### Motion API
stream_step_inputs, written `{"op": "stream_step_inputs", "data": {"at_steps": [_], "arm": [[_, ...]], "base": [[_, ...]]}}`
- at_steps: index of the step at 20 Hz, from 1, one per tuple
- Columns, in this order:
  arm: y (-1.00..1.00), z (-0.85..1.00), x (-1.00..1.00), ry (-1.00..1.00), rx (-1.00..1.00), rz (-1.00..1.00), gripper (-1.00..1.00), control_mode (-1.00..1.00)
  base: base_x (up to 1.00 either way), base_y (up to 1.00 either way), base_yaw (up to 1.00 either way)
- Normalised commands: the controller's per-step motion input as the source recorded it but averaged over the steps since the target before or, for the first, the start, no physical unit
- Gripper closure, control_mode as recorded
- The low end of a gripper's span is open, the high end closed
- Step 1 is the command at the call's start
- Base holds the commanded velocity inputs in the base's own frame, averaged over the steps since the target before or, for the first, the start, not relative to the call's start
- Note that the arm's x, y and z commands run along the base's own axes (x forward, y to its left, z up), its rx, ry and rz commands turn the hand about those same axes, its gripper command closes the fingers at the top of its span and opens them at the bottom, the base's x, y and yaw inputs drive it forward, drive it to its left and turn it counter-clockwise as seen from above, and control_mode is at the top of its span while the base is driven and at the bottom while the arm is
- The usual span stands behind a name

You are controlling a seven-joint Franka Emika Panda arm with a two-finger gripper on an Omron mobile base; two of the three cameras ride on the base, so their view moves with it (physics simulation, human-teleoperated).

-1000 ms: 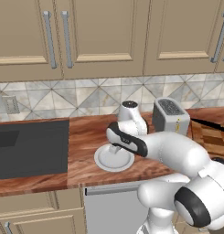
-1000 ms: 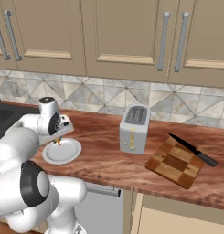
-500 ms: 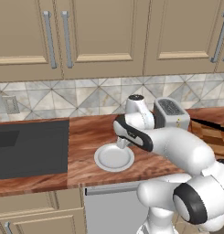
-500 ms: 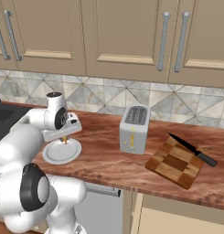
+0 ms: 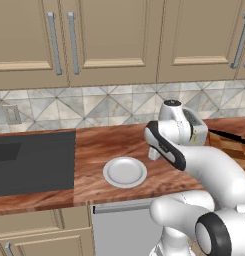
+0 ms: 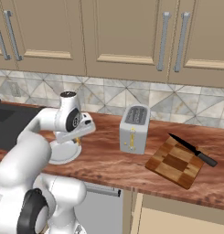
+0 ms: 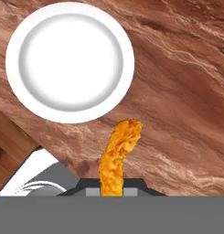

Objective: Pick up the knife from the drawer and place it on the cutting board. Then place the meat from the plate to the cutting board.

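1. The arm has swung away from above the plate [image 5: 125, 172] toward the toaster [image 6: 134, 128]; the plate now lies bare.
2. The claw [image 7: 112, 185] is clamped on the meat [image 7: 117, 154], a knobbly orange strip hanging lengthwise from it.
3. The cutting board [image 6: 176, 163], checkered wood, carries the black knife [image 6: 192, 149] and lies well apart, beyond the toaster toward the bench's right end.

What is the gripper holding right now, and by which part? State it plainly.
The gripper is shut on the meat, pinching the orange strip by one end; the rest sticks out beyond the fingertips, above the counter beside the plate.
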Motion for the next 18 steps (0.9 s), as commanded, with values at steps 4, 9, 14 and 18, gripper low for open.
{"op": "stream_step_inputs", "data": {"at_steps": [4, 9, 14, 18], "arm": [[-0.74, 0.07, -0.05, 0.00, 0.00, 0.00, 1.00, -1.00], [-0.74, 0.03, 0.00, 0.00, 0.00, 0.00, 1.00, -1.00], [-0.63, 0.01, 0.01, -0.01, 0.00, -0.01, 1.00, -1.00], [-0.58, 0.00, 0.16, 0.00, 0.00, -0.03, 1.00, -1.00]], "base": [[0.00, 0.00, 0.00], [0.00, 0.00, 0.00], [0.00, 0.00, 0.00], [0.00, 0.00, 0.00]]}}
